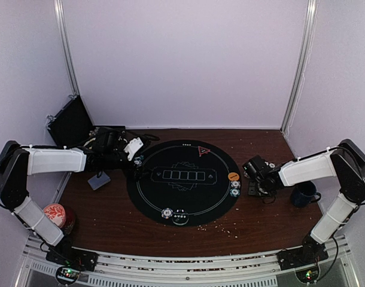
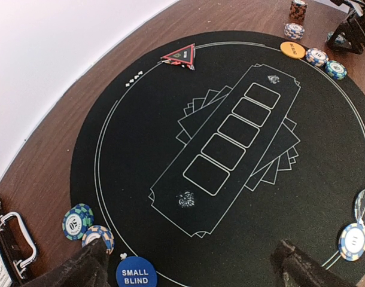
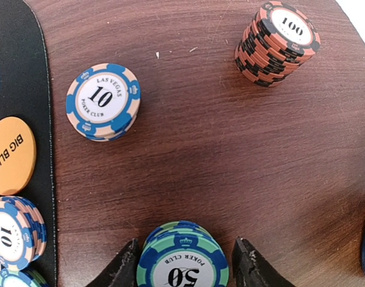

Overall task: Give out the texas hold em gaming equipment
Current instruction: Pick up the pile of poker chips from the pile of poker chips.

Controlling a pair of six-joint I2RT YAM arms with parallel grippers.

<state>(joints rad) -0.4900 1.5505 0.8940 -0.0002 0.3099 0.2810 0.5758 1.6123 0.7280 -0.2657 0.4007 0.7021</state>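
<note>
Left arm (image 1: 54,160): white shell links, black joint housings, thin black cable running along it. Right arm (image 1: 305,170): same white-and-black build. Black bases (image 1: 72,258), small green light by each. Left tool (image 2: 191,270): matte black fingers (image 2: 81,269), white housing behind. Right tool (image 3: 188,266): black fingers (image 3: 125,266), rough-textured edges.

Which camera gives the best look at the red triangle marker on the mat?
Left wrist view: the red triangle marker sits whole and close near the mat's edge, its dark centre visible. Top external shows the marker only as a tiny red outline. Right wrist does not show it.
</note>
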